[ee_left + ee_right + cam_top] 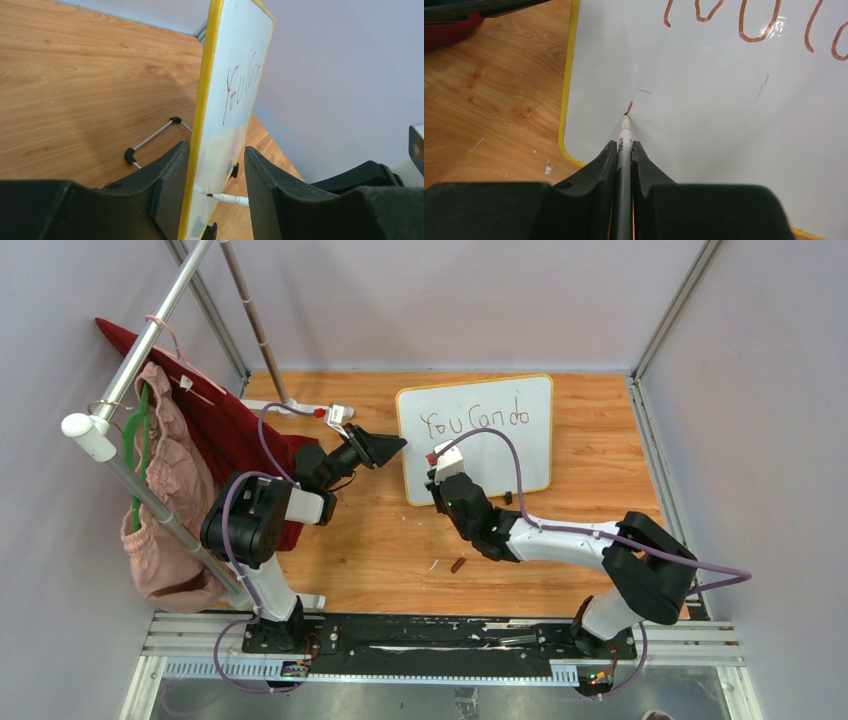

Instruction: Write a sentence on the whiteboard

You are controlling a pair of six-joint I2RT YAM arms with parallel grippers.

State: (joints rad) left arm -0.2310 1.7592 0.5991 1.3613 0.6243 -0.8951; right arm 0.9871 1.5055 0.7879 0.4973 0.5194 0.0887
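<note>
Right wrist view, closest to me: the right gripper is clamped narrow on a grey-white marker, one finger on each side of the barrel. Its tip touches the whiteboard near the lower left corner, at the foot of a short reddish-brown stroke.

On the left wrist camera, the left gripper straddles the board's yellow rim, jaws partly apart. One finger sits against the back, and I see a gap between the other finger and the writing face. A wire stand props the board from behind.

From the top camera, a small dark red piece lies on the wooden table just near of the right arm. Beyond it the board stands at the table's middle rear, and the sentence so far reads "You Can do" along its upper part.
</note>
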